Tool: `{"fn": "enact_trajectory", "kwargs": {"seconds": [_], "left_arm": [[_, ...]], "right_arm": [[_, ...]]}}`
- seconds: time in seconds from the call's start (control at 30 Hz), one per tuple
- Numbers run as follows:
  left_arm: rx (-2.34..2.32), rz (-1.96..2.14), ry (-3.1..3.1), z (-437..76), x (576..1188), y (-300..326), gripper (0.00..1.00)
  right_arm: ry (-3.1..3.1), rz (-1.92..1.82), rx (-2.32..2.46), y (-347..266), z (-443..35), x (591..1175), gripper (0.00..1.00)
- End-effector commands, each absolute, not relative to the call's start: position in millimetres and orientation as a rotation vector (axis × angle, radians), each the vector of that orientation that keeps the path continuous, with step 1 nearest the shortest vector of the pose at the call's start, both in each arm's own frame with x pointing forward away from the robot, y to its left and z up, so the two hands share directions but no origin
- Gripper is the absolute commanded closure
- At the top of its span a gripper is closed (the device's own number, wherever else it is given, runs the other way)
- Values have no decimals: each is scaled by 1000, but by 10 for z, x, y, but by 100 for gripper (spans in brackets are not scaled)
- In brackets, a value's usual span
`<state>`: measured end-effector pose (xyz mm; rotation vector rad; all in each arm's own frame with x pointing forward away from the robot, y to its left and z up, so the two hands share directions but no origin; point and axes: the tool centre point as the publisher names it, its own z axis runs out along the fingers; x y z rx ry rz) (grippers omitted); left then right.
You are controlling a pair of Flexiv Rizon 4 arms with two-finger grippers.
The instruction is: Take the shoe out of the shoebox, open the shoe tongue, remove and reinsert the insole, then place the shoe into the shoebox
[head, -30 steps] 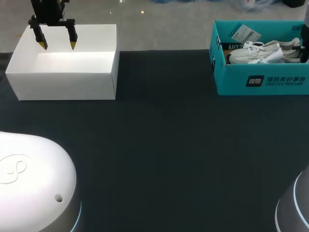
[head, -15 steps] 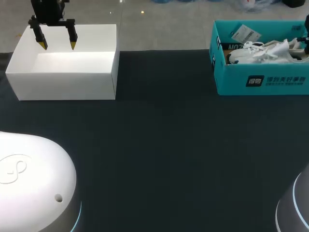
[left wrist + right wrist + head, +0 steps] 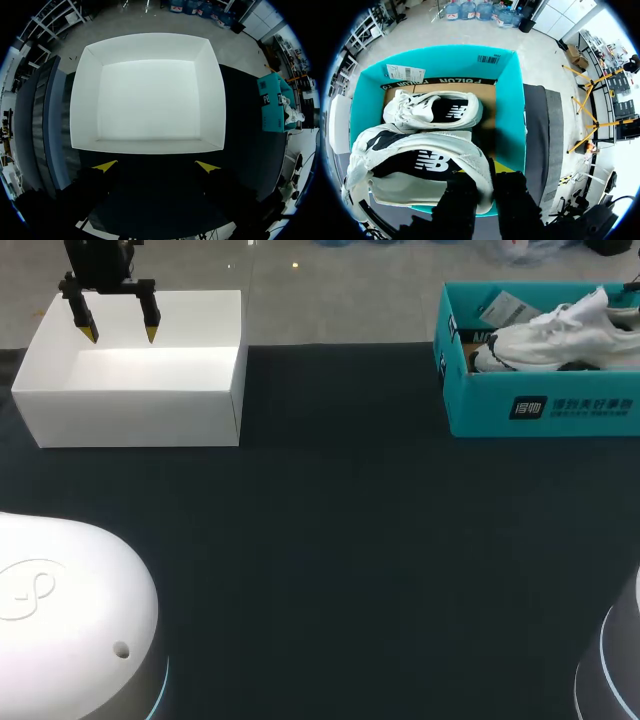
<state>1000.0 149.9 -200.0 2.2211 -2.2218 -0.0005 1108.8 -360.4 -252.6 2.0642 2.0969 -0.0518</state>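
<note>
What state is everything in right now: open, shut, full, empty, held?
Shoebox: open, second shoe lying inside.
Held shoe: gripped at the heel, tilted over the shoebox.
White box: open, empty.
Left fingers: open, above the white box.
Right fingers: shut on the held shoe.

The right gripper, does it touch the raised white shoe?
Touching. The right wrist view shows the right gripper with its two fingers pinching the heel wall of the raised white shoe, one inside, one outside.
</note>
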Motion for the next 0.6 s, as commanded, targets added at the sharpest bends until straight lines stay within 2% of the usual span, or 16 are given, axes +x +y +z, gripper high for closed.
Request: {"fn": "enact_trajectory", "kwargs": {"seconds": [0.03, 0.4, 0.6], "left_arm": [[2221, 0, -2222, -2000, 10000, 1499, 0], [2221, 0, -2222, -2000, 10000, 1499, 0], [2221, 0, -2222, -2000, 10000, 1499, 0]], "right_arm": [[2113, -15, 1999, -3547, -2159, 10923, 100], [2121, 6, 1892, -3332, -1707, 10575, 100], [2107, 4, 1952, -3252, -1658, 10435, 100]]}}
